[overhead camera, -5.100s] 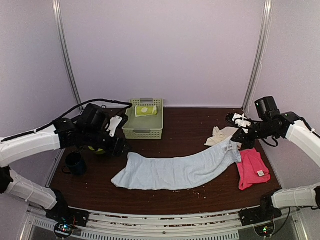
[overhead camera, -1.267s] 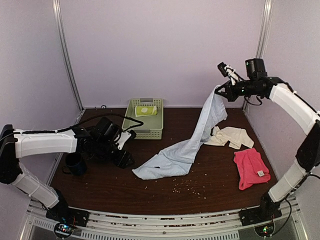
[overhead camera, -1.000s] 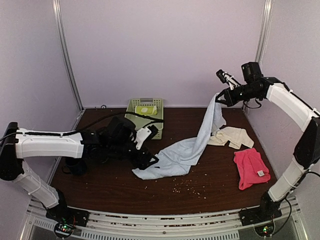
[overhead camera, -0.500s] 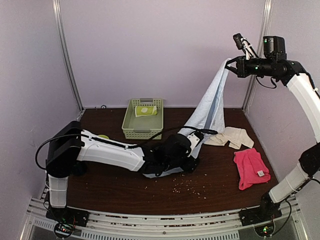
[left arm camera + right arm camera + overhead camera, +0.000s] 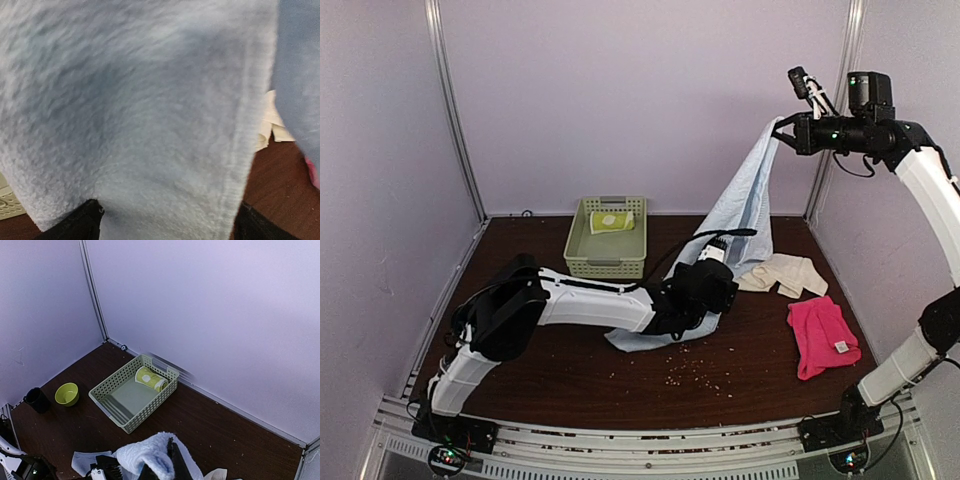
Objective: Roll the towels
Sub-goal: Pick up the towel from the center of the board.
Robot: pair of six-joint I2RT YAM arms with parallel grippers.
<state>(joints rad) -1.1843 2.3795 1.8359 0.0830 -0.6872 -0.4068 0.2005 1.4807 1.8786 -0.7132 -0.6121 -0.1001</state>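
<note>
Hanging blue towel (image 5: 745,205) blocking left wrist view, basket (image 5: 605,266) behind

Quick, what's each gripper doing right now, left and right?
Left gripper: open wide, with the light blue towel between its fingers, not clamped.
Right gripper: shut on the light blue towel's top corner, held high.

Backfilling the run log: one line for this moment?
right claw: shut on light blue terry towel, held high | left claw: open around its lower part | cream cloth towel, hot pink cloth towel: unrolled
</note>
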